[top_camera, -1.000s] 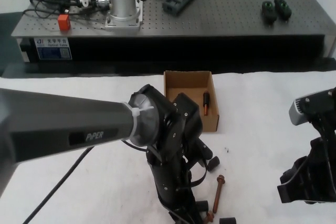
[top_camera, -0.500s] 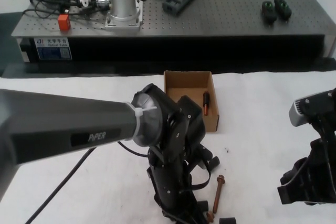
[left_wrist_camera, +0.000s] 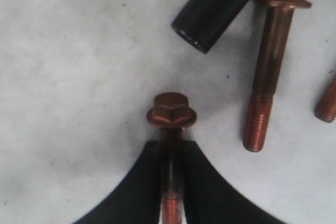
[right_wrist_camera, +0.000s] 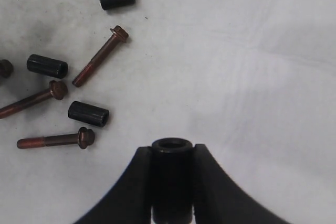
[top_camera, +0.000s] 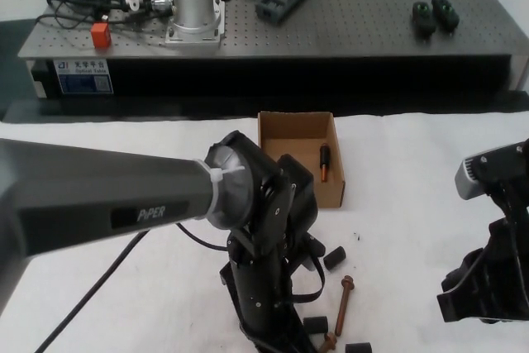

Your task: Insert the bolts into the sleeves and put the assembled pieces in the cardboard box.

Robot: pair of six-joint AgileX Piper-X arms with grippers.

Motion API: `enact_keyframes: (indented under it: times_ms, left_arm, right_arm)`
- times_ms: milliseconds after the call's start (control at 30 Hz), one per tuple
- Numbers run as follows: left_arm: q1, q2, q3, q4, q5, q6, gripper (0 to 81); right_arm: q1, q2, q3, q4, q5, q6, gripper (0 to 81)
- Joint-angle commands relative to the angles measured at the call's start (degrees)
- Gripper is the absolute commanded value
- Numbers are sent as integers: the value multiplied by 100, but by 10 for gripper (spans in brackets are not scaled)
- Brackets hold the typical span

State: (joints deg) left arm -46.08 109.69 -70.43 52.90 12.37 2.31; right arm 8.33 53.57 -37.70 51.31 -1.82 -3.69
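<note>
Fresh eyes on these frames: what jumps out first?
The dark left arm crosses the high view's foreground, with the left gripper shut on a copper bolt. The right gripper clamps a black sleeve. One assembled piece lies in the cardboard box.

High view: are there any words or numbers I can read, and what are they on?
Left arm's grey link: white lettering, a maker's name, not read out.
Blue-and-white label on the metal table's dark front: too small to read.
</note>
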Motion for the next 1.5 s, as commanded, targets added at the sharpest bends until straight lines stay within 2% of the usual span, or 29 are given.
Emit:
enact_keyframes:
  times_ms: [0, 100, 267, 467, 533, 733, 933, 1467]
  left_arm:
    - [-3, 103, 50, -252, 39, -80, 23]
    - [-3, -82, 37, -414, 164, -231, 6]
    - [42, -1060, 80, -1075, 163, -555, 6]
    - [103, -2592, 976, -3174, 391, -1576, 6]
    - [103, -3030, 1398, -4114, 671, -2109, 6]
    - [103, -3628, 2395, -6233, 1231, -3268, 6]
    - [103, -3648, 2524, -6480, 1537, -3470, 6]
    - [103, -3648, 2524, -6460, 1646, -3443, 6]
  right_arm:
    - [-28, -59, -3, 3, -53, 24, 38]
    - [-28, -59, -3, 20, -189, 12, 38]
    - [-16, -484, 179, -20, -1290, 88, 38]
    - [38, -1167, 1024, -860, -3349, 1173, 38]
    - [202, -1296, 1334, -1551, -3584, 1553, 38]
    - [790, -1114, 1758, -3933, -3653, 2436, 38]
    - [945, -709, 1741, -5338, -3558, 2846, 38]
    - [945, -697, 1736, -6101, -2992, 2807, 38]
